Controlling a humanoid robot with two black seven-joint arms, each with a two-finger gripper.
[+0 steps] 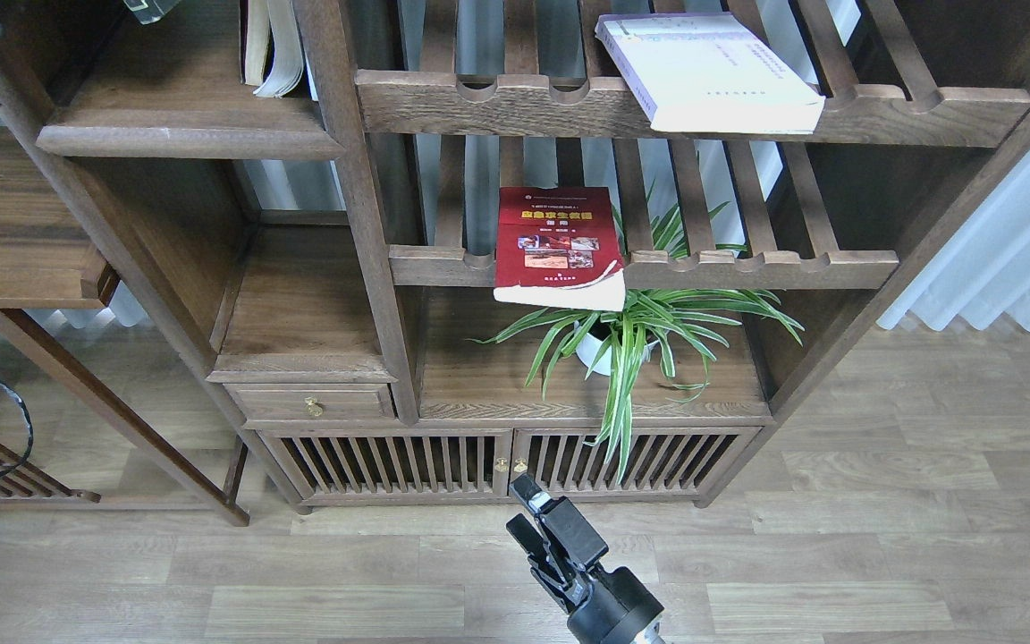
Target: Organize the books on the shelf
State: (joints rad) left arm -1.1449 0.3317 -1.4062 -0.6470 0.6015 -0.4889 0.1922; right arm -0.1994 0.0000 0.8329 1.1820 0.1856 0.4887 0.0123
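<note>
— Nearest the lens was the right gripper (526, 516), wasn't it?

— Yes. It rose from the bottom edge, tilted up and to the left, over the plank floor (882, 537) in front of the cabinet doors (506, 463). Its two fingers stood slightly apart and held nothing.

— And the books?

— The red book (558, 246) lay flat on the lower slatted rack (747, 266), its near end hanging over the notched rail above the spider plant (636, 331). The lavender-white book (712, 72) lay on the upper slatted rack (497, 105), also jutting over the front.

— The shelf?

— The solid shelf (184, 139) sat at upper left, with a cream-paged book (272, 45) upright at its right end.

— The left gripper?

— Not visible.
</note>
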